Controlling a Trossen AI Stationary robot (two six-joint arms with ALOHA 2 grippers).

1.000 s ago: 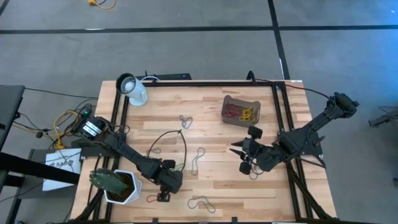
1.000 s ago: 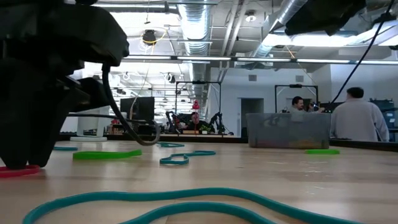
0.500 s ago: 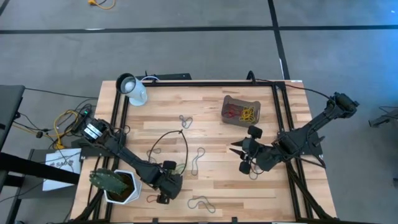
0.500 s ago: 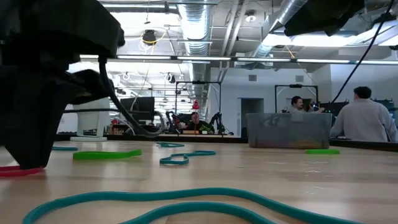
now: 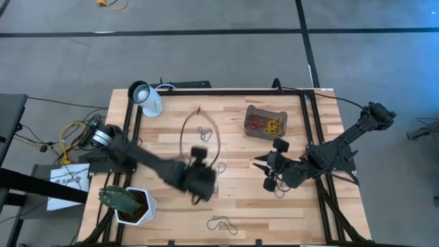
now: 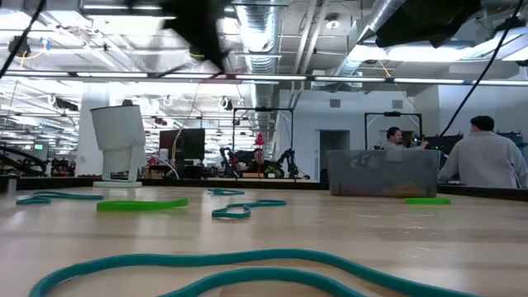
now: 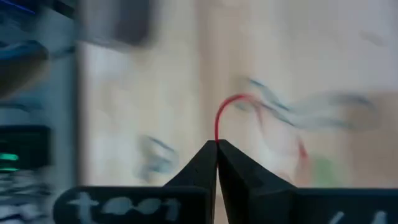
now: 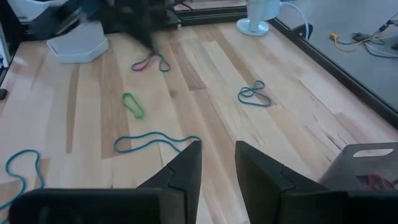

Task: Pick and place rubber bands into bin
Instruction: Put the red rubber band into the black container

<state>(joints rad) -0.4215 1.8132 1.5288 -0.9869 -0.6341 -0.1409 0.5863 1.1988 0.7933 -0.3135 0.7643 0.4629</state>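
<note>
My left gripper is blurred in the air over the table's middle, left of the right arm. It is shut on a red rubber band. My right gripper is open and waits near the table's right side, below the bin in the high view. The bin, a dark low tray, sits far right with red and yellow bands inside. Loose bands lie flat on the wood: a green one, a teal one, another teal one and one by the near edge. My left gripper pinches the red rubber band between its two shut fingertips. A curved piece of the loop sticks out just past the tips, and the rest trails away blurred. The band is lifted clear of the table.
A white pot with a green plant stands at the near left corner and a white cup at the far left. A black cable loop arcs over the left arm. People stand in the room beyond the table.
My left gripper has risen off the table beside the plant pot and swung quickly right and toward the far edge, to the table's middle. The red band that lay under it has gone up with it. The right arm has kept still.
</note>
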